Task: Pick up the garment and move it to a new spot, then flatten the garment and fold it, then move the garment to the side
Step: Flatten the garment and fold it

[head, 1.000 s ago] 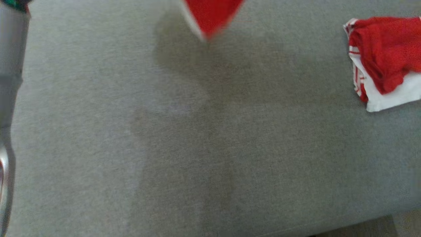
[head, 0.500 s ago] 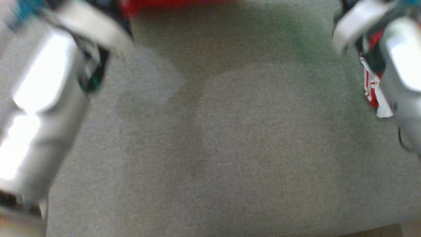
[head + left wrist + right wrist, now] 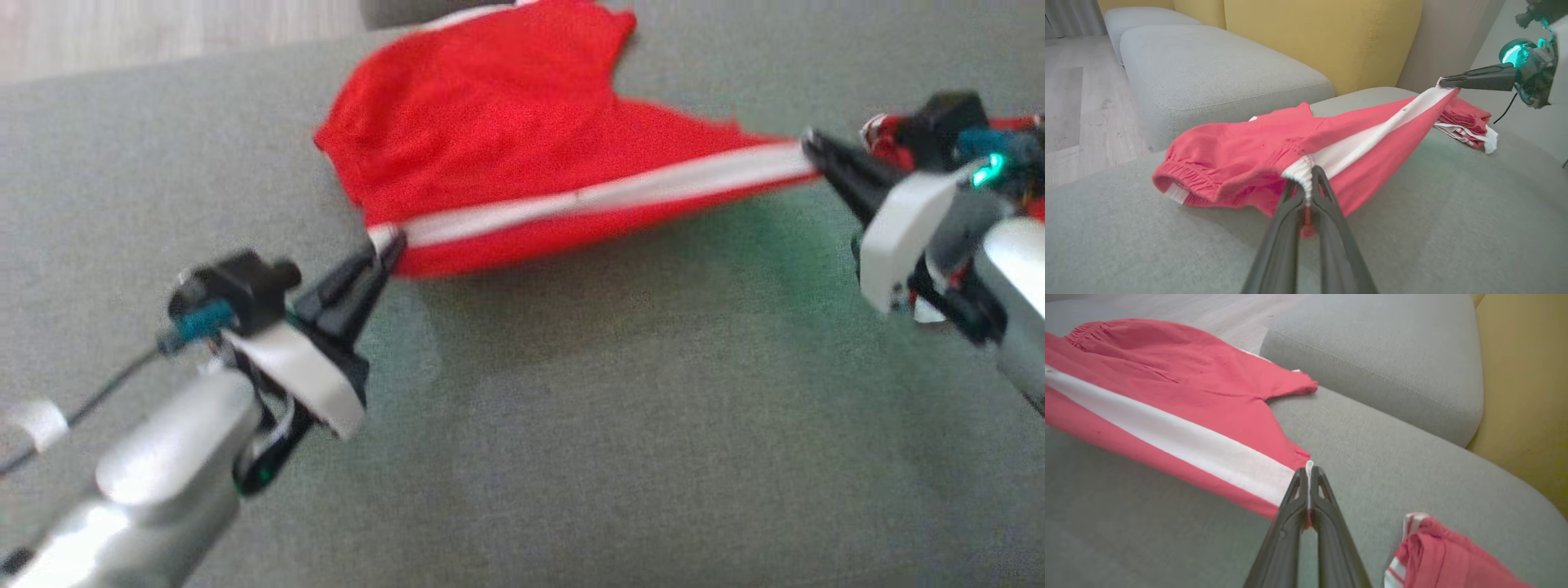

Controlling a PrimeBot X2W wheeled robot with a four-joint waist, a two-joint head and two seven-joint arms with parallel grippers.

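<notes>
The garment (image 3: 498, 131) is a pair of red shorts with a white side stripe, stretched between my two grippers just above the grey cushion (image 3: 571, 425). My left gripper (image 3: 390, 245) is shut on the elastic waistband end of the stripe (image 3: 1306, 173). My right gripper (image 3: 810, 147) is shut on the hem end of the stripe (image 3: 1309, 465). The far part of the shorts (image 3: 1216, 151) sags onto the cushion toward its back edge. In the left wrist view my right gripper (image 3: 1443, 81) shows at the upper right, pinching the stripe.
A second red-and-white garment (image 3: 1437, 555) (image 3: 1466, 122) lies bunched on the cushion by my right gripper. Another grey cushion (image 3: 1208, 77) and a yellow backrest (image 3: 1323, 36) stand beyond. Wooden floor (image 3: 1069, 102) lies off the far edge.
The head view has swung, so both grippers and the whole stretched shorts now show. One second ago only a hanging red corner showed at the top.
</notes>
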